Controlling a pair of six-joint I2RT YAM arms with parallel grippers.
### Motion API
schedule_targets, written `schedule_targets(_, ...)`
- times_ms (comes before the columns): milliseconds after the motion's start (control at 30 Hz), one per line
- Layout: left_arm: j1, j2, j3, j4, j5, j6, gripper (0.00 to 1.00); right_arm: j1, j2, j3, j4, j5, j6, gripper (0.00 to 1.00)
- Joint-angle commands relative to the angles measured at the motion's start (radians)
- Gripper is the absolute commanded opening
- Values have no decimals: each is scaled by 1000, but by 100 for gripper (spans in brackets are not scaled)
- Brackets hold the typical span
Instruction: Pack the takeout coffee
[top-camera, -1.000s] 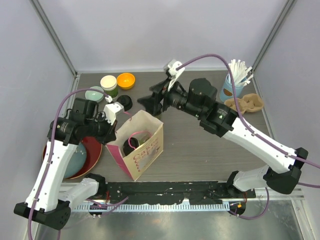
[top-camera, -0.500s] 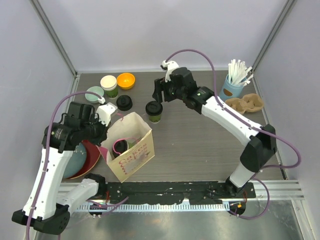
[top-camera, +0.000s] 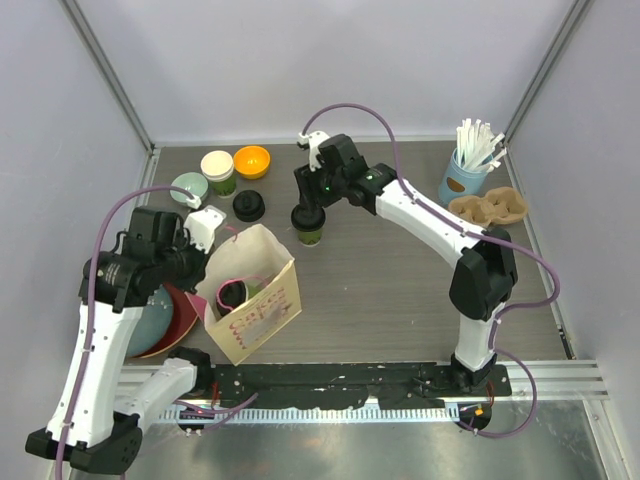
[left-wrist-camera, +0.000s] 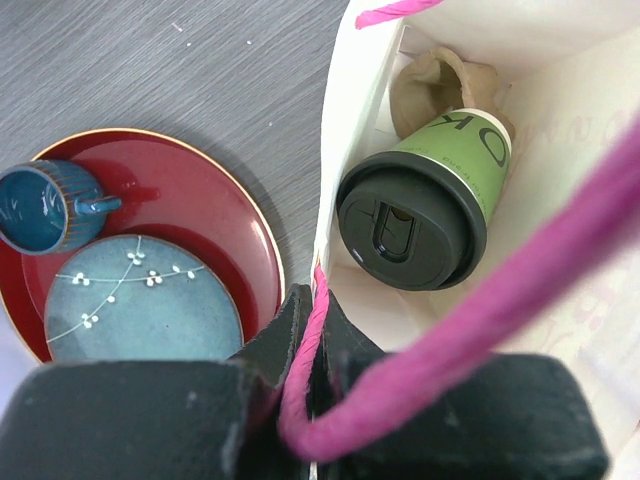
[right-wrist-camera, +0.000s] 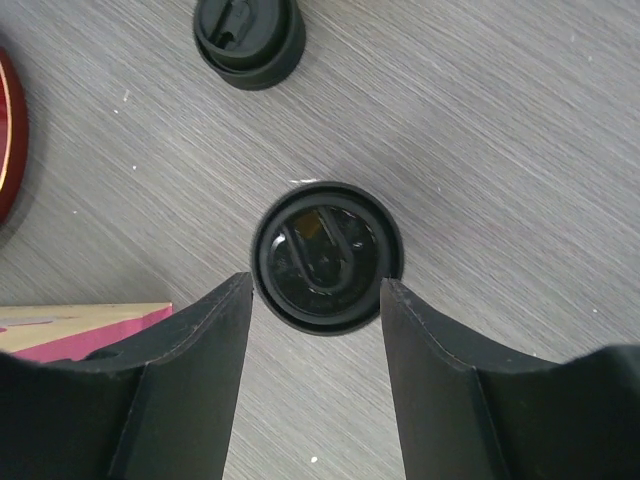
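Grey wood-grain counter (top-camera: 400, 290), pale walls all round. One green cup (left-wrist-camera: 425, 205) is already down inside the paper bag (top-camera: 262, 305), black lid on. The left jaws are clamped tight on the bag's pink handle (left-wrist-camera: 480, 340). Over on the right, the other lidded cup (right-wrist-camera: 325, 255) stands upright on the counter just beyond the bag. The right jaws hang open above its lid, not yet down around it, gripping nothing.

One dark-green paper cup (top-camera: 309, 226) stands upright on the table (top-camera: 390, 290), its black lid (right-wrist-camera: 325, 258) pressed on. The second cup (left-wrist-camera: 420, 205), green with the same black sip lid, leans tilted inside the paper bag (top-camera: 265, 312).
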Motion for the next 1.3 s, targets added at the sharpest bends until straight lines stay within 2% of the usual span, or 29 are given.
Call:
schedule_targets(0, 14, -15, 4, -29, -18, 5, 0, 86, 25, 100, 24, 131, -28, 60)
schedule_targets(33, 17, -15, 4, -27, -18, 5, 0, 100, 36, 120, 14, 204, -17, 60)
schedule_targets(133, 19, -10, 6, -26, -12, 4, 0, 129, 95, 169, -16, 292, 6, 60)
schedule_targets(300, 19, -9, 9, -27, 10, 4, 0, 150, 163, 226, -36, 392, 35, 58)
schedule_targets(633, 19, -12, 11, -32, 31, 15, 0, 183, 304, 385, -125, 464, 44, 50)
schedule_targets(833, 20, -13, 11, -32, 43, 16, 0, 191, 323, 379, -134, 468, 53, 38)
schedule_targets(1267, 19, -13, 15, -35, 57, 19, 0, 219, 324, 355, -148, 538, 47, 33)
